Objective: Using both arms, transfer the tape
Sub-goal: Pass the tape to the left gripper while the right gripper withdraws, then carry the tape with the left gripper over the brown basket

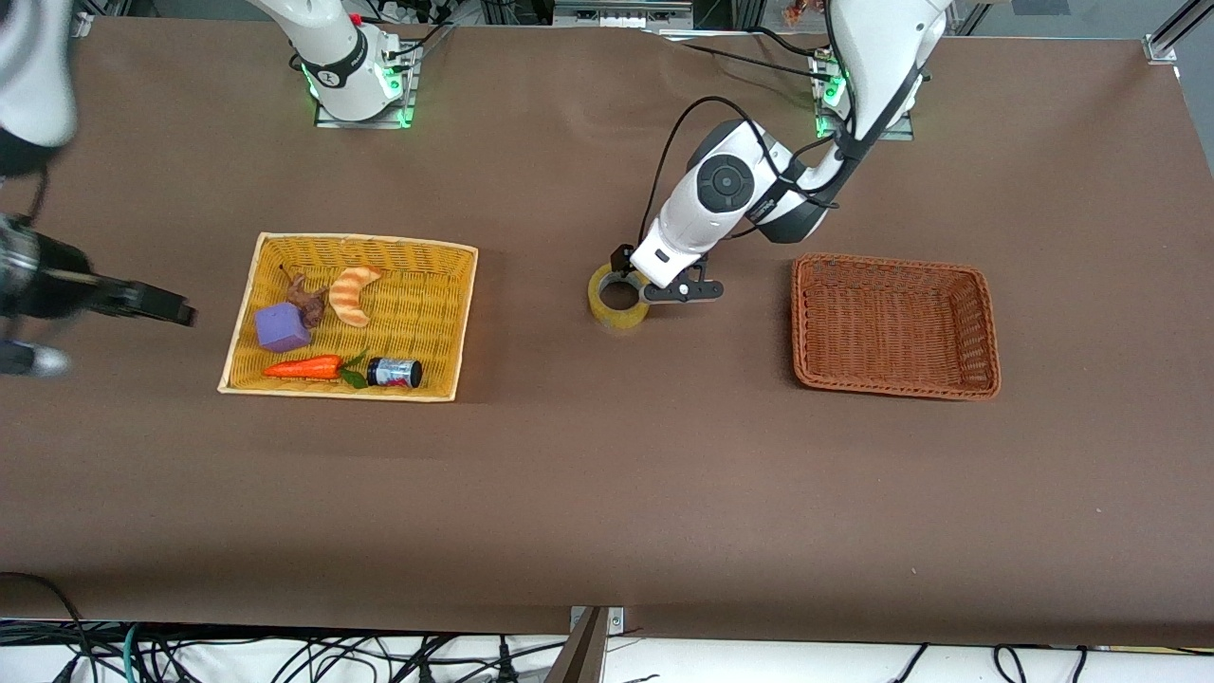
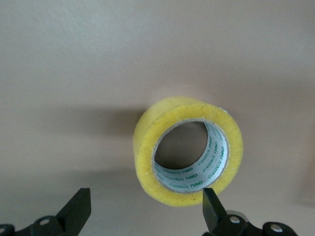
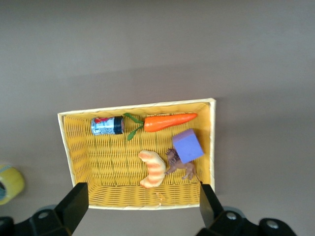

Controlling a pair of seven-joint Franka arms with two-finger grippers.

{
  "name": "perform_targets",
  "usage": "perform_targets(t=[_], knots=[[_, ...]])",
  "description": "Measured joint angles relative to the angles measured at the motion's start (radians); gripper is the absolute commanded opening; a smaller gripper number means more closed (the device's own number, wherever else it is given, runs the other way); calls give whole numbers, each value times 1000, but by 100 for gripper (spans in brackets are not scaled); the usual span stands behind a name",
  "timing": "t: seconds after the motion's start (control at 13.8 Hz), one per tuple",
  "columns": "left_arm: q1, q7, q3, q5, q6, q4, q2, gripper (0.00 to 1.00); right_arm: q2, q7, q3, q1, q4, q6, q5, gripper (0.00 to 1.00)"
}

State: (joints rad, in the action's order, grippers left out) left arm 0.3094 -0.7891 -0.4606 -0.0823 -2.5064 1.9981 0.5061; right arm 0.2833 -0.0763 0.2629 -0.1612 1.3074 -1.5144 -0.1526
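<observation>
The tape lies flat on the bench near its middle, hole upward, between the yellow basket and the brown basket, closer to the edge where the arm bases stand than to the front camera's edge. The left claw is low beside it, on the side toward the brown basket; in the left wrist view its fingers are spread wide, one fingertip just at the roll's wall and the other clear of it, nothing gripped.

The step in hand looks like the left arm's pick-up. As I judge it, the claw sits off-centre: the roll lies toward one finger rather than midway. To do it well, shift the claw so one finger drops into the hole and the other outside the wall, or so both fingers straddle the whole roll, then descend until the tips nearly reach the bench before closing. Squeezing too high risks tilting the roll; it may also skid on the smooth cloth.

The right claw is moving, opened wide, over the bench by the yellow basket, toward the right arm's end.
</observation>
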Motion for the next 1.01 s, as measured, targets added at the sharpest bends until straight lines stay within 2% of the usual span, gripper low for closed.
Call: perform_targets(t=[0.14,0.22,0.29,0.43,0.51,0.65,1.01], knots=[[16,-5,12,1,-36,0,32,98,-122,0,-83,112,87,0,9,100],[26,-5,25,1,-49,0,44,92,-175,0,-135,162,129,1,31,100],[38,-5,42,1,-58,0,54,74,-214,0,-178,191,161,7,63,100],[51,-5,57,1,-81,0,70,8,-270,-3,-245,214,224,35,120,100],[53,-5,59,2,-85,0,74,0,-292,-6,-262,214,257,37,136,100],[57,-5,63,2,-86,0,74,0,-311,-6,-270,214,294,34,162,100],[55,-4,84,4,-78,-5,62,0,-291,-3,-269,228,299,20,167,100]])
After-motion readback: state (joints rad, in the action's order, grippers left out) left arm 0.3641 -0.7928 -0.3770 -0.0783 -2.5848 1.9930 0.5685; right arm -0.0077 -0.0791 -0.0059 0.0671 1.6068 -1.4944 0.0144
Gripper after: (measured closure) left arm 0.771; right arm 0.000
